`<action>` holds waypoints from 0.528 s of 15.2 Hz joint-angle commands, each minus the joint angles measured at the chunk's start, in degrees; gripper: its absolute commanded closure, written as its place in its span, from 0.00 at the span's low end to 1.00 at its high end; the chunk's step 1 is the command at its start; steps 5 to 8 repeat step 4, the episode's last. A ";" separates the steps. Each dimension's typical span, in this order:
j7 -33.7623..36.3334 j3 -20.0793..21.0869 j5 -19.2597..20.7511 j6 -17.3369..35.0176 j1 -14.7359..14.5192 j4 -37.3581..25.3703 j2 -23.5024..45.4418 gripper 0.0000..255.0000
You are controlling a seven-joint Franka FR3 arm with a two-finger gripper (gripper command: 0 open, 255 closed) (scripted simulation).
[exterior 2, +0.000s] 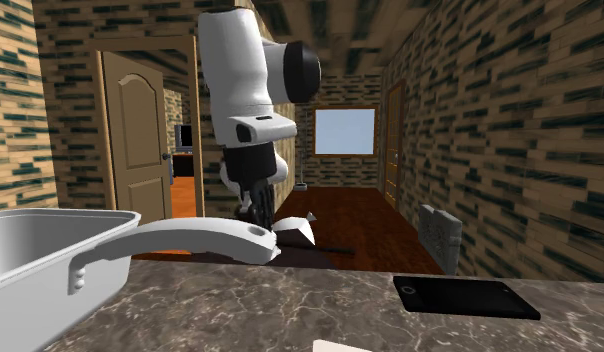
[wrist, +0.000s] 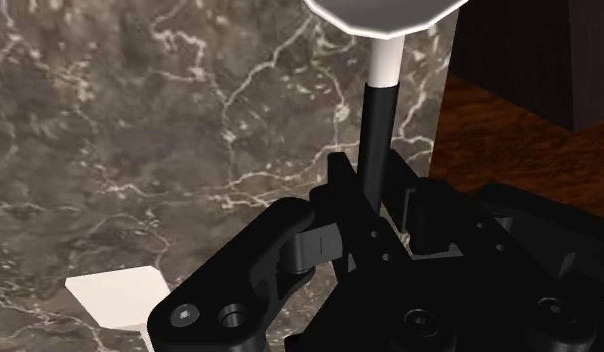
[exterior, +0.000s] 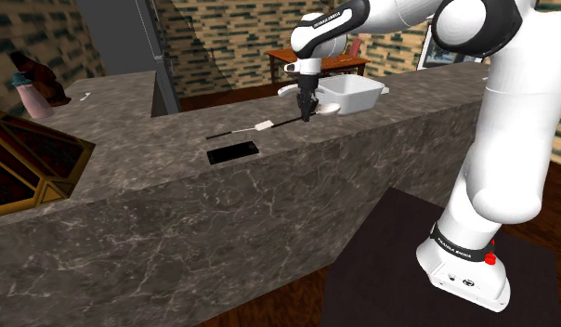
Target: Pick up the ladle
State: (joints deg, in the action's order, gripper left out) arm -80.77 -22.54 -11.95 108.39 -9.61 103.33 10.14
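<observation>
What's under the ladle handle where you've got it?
Dark veined counter lies under the black handle of the ladle. The fingers clasp it; the gripper covers the counter beneath that spot.

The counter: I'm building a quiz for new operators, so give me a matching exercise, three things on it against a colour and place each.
Things:
1. ladle
2. pan
3. flat slab

Descriptions:
A. all white, on the shoulder view's right of the gripper
B. black, lying flat on the counter, on the shoulder view's left of the gripper
C. black handle and white bowl, at the gripper

Pairs: 1-C, 2-A, 3-B
</observation>
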 commanded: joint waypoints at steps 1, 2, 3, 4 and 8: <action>0.38 -0.03 0.29 -1.34 -0.06 -0.89 -0.52 1.00; 0.52 -0.05 0.40 -2.05 -0.06 -1.46 -0.68 1.00; 0.54 -0.06 0.42 -2.16 -0.06 -1.54 -0.71 1.00; 0.54 -0.06 0.42 -2.16 -0.06 -1.55 -0.70 1.00; 0.54 -0.06 0.42 -2.16 -0.06 -1.55 -0.70 1.00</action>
